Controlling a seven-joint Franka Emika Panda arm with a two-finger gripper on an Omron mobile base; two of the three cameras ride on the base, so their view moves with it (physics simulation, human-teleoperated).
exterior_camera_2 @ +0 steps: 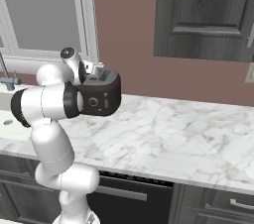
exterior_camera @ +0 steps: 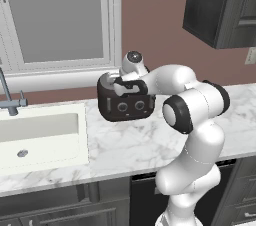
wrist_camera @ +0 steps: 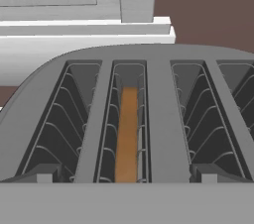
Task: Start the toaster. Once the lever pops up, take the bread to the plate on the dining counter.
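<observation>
The gripper (exterior_camera: 120, 84) hangs over the toaster (exterior_camera: 125, 107) at centre frame, jaws spread wide and holding nothing. The bread (wrist_camera: 127, 136) stands sunk in the second slot from the left — centre of the hand view. The toaster sits on the marble counter (exterior_camera: 125, 145), right of the sink (exterior_camera: 40, 137).
</observation>
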